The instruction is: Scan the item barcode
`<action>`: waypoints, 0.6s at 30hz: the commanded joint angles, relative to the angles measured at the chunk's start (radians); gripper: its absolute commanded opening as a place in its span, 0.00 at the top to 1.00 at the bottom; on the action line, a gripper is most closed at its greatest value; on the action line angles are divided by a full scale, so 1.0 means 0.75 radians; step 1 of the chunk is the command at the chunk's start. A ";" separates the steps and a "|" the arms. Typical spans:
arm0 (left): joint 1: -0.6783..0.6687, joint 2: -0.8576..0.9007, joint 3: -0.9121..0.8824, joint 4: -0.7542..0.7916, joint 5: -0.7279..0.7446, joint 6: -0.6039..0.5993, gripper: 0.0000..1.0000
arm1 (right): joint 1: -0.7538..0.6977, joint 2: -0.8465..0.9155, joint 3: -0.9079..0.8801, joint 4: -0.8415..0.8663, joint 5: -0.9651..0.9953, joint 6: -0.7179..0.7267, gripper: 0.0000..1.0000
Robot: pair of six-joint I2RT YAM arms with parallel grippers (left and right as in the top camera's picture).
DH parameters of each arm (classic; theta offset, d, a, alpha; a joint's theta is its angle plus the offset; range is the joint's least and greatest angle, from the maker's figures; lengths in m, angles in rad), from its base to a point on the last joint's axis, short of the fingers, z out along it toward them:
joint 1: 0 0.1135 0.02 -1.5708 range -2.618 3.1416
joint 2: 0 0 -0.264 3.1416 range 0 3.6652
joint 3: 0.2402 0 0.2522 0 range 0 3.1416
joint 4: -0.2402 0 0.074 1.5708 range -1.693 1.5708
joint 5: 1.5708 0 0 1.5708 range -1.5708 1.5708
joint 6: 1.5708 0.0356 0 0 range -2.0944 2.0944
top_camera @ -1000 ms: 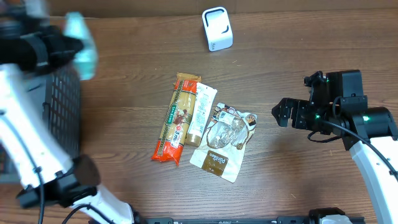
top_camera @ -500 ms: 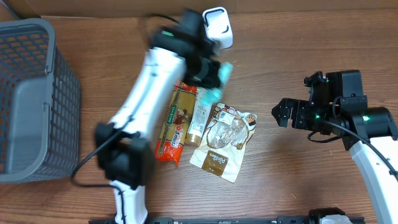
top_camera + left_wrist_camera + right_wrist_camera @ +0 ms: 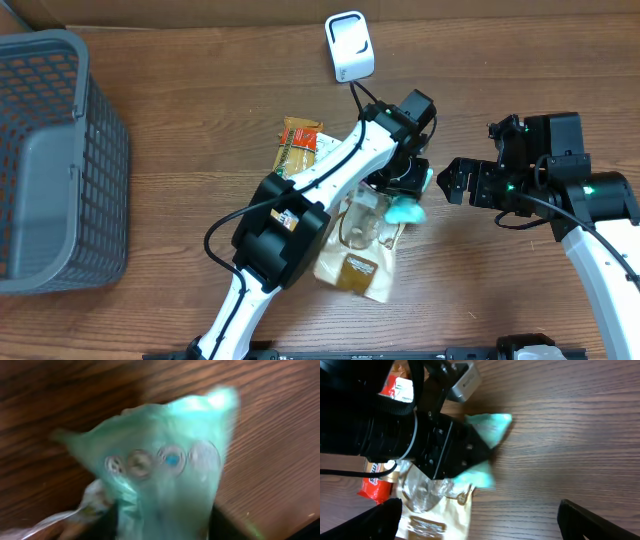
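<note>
One teal packet [image 3: 407,211] sat blurred at the fingers of the left gripper [image 3: 404,192]; we could not tell whether they clamped it. Just beyond, the right gripper [image 3: 446,184] gaped empty. We judged scanning not yet done: the scanner [image 3: 349,46] stood well behind both.

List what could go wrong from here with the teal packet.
1. The teal packet sits at the tip of the left gripper, blurred. Whether the jaws grip it is unclear, so it may drop onto the clear pouch below.
2. The left arm lies across the pouch and the snack bar, and could drag them when it moves.
3. The open right gripper is close by, so the two grippers could collide.
</note>
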 commanded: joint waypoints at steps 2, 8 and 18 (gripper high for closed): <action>0.027 -0.005 0.034 -0.002 0.019 -0.005 0.00 | 0.005 -0.001 -0.006 0.012 0.008 -0.008 0.00; 0.179 -0.016 0.377 -0.244 -0.017 0.080 0.00 | 0.005 0.010 -0.007 -0.018 0.008 -0.008 0.00; 0.561 -0.084 1.212 -0.736 -0.036 0.124 0.00 | 0.016 0.284 -0.009 -0.007 -0.092 -0.053 0.00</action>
